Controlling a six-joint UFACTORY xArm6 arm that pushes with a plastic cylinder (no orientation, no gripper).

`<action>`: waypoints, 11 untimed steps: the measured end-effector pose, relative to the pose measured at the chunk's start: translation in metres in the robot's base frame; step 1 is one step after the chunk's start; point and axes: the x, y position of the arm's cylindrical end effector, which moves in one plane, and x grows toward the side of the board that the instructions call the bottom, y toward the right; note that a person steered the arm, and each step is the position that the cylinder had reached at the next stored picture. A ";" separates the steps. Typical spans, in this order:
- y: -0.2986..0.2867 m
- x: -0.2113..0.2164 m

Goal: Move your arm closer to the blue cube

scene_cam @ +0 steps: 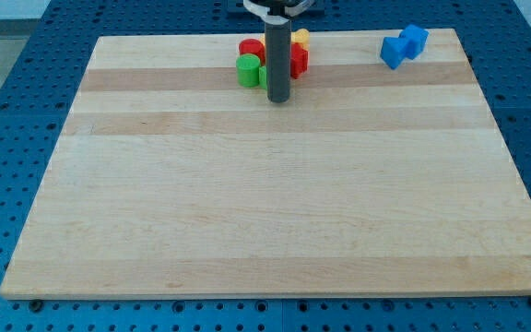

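Note:
Two blue blocks sit touching at the view's top right: a blue cube [416,40] and a second blue block [394,53] to its lower left. My tip [278,99] rests on the wooden board [275,203] near the top middle, well to the left of the blue blocks. It stands just below a tight cluster of blocks: a green cylinder [248,70], a red block [251,48], another red block [298,61] and a yellow block [300,37]. The rod hides part of this cluster.
A small green piece [262,77] shows just left of the rod. The board lies on a blue perforated table [26,111], with its top edge close behind the blocks.

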 end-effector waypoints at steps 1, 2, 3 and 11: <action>0.000 -0.009; 0.002 -0.010; 0.028 -0.009; 0.249 -0.094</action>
